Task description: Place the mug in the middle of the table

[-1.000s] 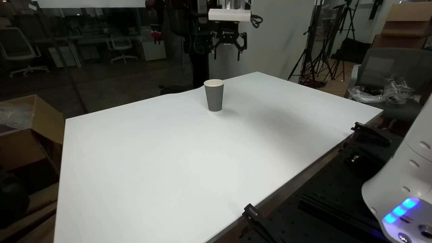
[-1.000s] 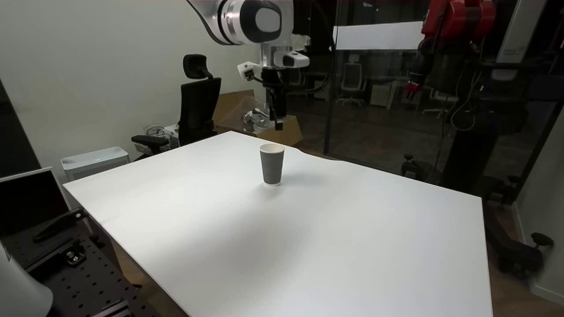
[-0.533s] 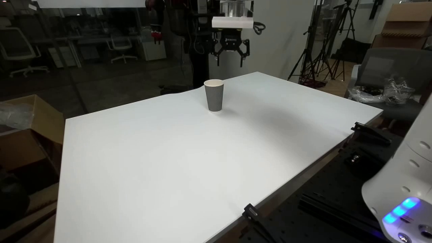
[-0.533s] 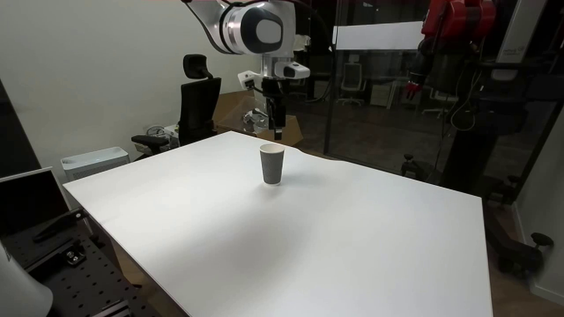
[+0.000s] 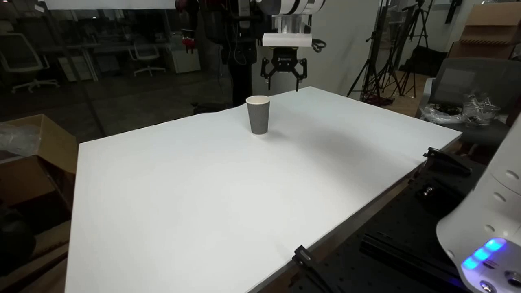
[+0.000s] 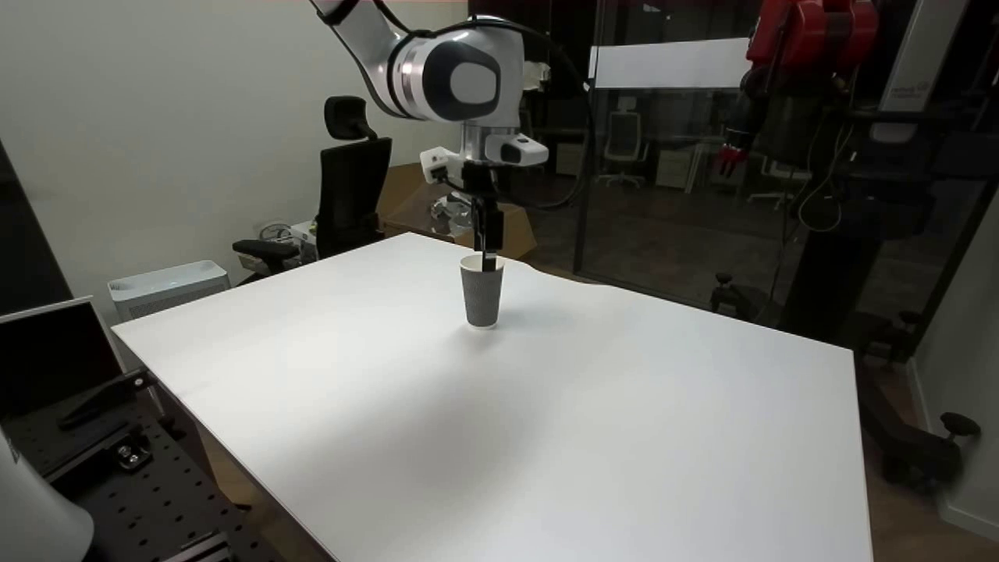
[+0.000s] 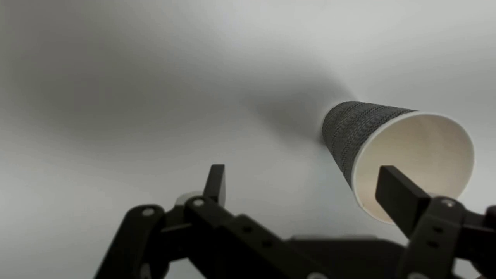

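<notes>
Your workplace looks like a robotics lab with office space: you have a red robot (image 6: 812, 35), tripods (image 5: 369, 66) and a perforated board (image 6: 156, 499), with desks (image 5: 109, 49) and chairs (image 5: 20, 55) further back.

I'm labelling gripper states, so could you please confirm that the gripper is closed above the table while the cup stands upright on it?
Not quite: the gripper is open, its jaws well apart in the wrist view. It is indeed above the table, and the cup stands upright there.

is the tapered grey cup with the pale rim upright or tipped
Upright: in both exterior views the tapered grey cup stands on its narrow base, mouth up, on the white rectangular table.
</notes>
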`<state>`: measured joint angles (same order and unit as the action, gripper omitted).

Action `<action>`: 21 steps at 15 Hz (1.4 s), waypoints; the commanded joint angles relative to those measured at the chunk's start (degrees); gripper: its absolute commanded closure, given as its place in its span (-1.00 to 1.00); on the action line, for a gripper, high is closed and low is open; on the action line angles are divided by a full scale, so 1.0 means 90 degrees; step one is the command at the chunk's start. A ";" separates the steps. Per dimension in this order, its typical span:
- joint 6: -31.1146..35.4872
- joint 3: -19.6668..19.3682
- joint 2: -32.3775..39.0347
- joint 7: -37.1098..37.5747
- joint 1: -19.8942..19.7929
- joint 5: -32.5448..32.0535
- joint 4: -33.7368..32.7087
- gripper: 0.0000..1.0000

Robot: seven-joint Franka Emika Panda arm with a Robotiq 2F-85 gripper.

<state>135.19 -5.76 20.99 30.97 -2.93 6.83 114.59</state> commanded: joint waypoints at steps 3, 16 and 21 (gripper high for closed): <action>-0.0125 -0.0084 0.0169 -0.0497 -0.0026 -0.0014 -0.0182 -1.00; 0.0461 -0.0127 0.0439 -0.0799 -0.0017 0.0049 -0.0406 -1.00; 0.0327 -0.0056 0.0821 -0.0887 -0.0024 0.0077 -0.1128 -1.00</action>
<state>139.96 -6.54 25.29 23.75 -3.35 6.76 109.82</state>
